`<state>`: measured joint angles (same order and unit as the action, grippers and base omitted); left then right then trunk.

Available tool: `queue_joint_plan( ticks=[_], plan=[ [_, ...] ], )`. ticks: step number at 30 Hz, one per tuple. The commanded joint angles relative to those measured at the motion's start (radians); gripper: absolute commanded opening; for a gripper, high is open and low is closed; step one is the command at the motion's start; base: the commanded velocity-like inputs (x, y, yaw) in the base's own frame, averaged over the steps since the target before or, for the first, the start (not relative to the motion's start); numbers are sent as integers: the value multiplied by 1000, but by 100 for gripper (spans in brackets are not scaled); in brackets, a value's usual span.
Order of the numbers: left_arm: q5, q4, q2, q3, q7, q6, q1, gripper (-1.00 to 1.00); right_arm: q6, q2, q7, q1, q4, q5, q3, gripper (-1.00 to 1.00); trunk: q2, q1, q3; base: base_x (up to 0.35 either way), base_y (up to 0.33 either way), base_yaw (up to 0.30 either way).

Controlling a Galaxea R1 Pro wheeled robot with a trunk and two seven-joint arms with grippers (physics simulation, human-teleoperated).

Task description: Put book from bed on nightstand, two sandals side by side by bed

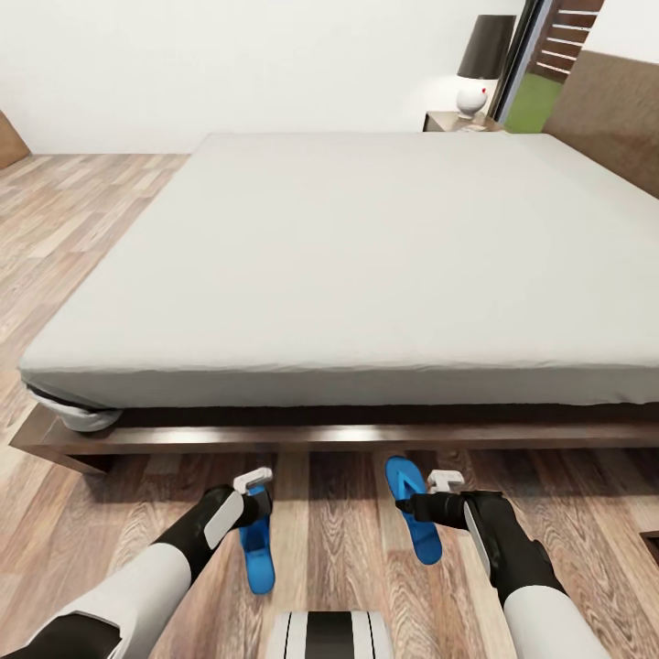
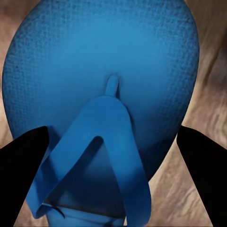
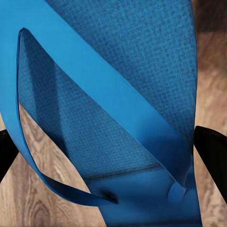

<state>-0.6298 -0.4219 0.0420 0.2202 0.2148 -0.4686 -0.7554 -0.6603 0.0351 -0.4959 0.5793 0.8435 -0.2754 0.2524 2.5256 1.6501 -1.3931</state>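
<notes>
Head view: large bed with pale grey mattress on low dark wooden frame, taking up most of the scene; no book visible on the mattress. Wood-plank floor all around, white wall behind. Far corner by the headboard: nightstand with a white-based, dark-shaded lamp on top.

Two blue sandals held off the floor by the grippers just in front of the bed frame, near each other but apart with a strip of planks between, not quite parallel. Left sandal held roughly lengthwise toward the bed, partly under the left gripper. Right sandal angled slightly, toe end close to the frame, with the right gripper over its middle.

Left wrist view: left sandal seen from above, toe post and strap clear, dark fingertips spread wide on both sides of the sole, holding it

Right wrist view: right sandal very close, strap crossing the frame, dark fingertips at the two edges, apart and outside the sole and strap; reads as held
</notes>
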Motion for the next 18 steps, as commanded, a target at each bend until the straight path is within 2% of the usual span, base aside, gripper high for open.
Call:
queue_joint_plan(
  ticks=[1, 8, 18],
  plan=[
    [-11, -3, -1, 7, 9, -4, 1, -100, -4, 1, -8, 1, 2, -8, 5, -100, 0, 0, -1, 0, 0, 6],
    [-14, -10, 16, -1, 15, -55, 3, -100, -4, 0, -8, 1, 2, -8, 11, -100, 0, 0, -1, 0, 0, 2],
    [-6, -12, 20, -2, 23, -91, -9, -100, -8, 3, -11, -2, 1, -8, 26, -100, 3, 4, -39, 0, 0, 0]
  ],
)
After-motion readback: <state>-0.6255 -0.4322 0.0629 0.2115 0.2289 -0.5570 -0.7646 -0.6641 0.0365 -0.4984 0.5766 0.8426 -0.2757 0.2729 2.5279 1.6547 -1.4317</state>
